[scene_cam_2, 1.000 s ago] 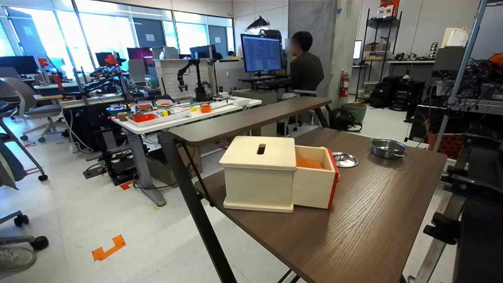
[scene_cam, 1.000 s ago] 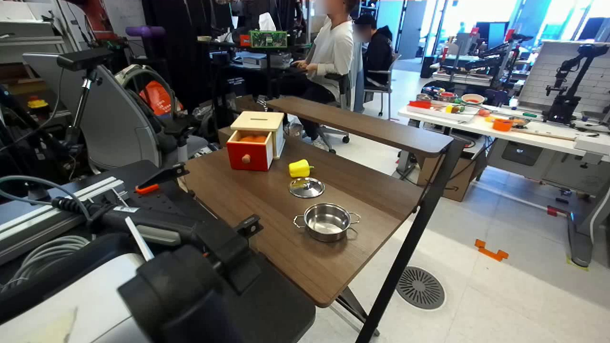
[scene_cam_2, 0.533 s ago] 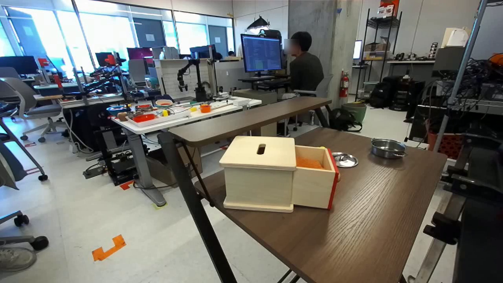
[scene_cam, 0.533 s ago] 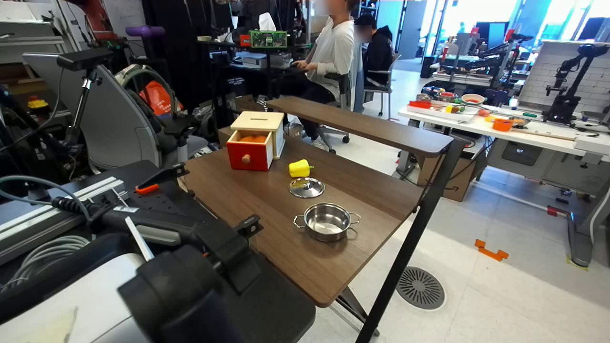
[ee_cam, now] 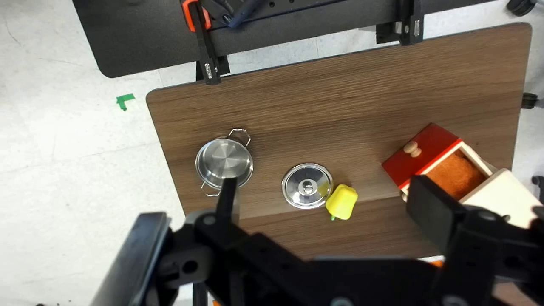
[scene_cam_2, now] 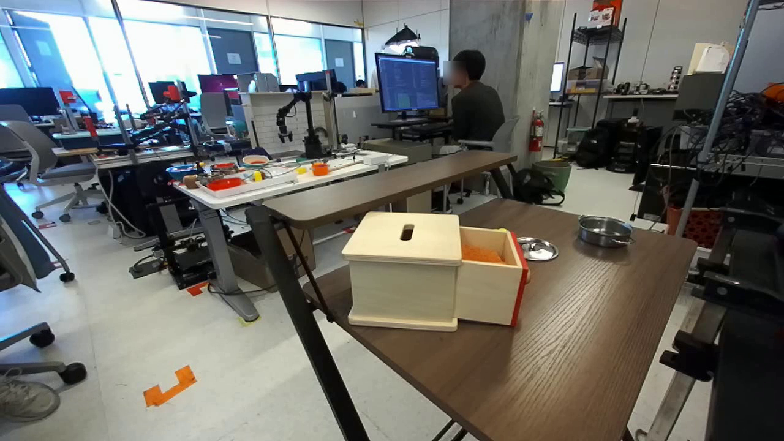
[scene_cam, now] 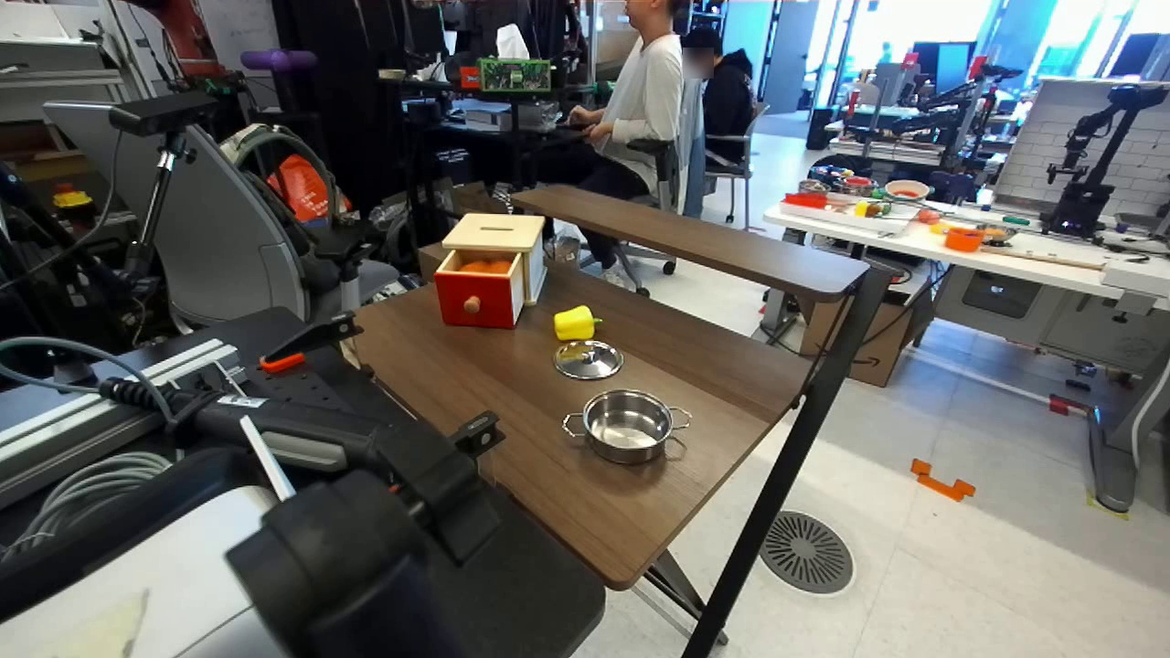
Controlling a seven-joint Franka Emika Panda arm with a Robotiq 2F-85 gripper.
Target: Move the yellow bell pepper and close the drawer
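Note:
The yellow bell pepper lies on the brown table between the drawer unit and the metal lid. The wrist view shows the pepper right beside the lid's rim. In an exterior view it is almost wholly hidden behind the drawer. The drawer has a red front with a wooden knob and is pulled out of its pale wooden box. It shows orange-brown stuff inside, also in the wrist view. My gripper is open and empty, above the table, with the pepper in view between its fingers. It shows in neither exterior view.
The round metal lid lies flat near the pepper. The metal pot with two handles stands further along the table. A raised shelf runs along one long edge. A black table with clamps borders the opposite edge.
A seated person and a chair in the background shift slightly. The pepper, drawer, lid and pot have not moved.

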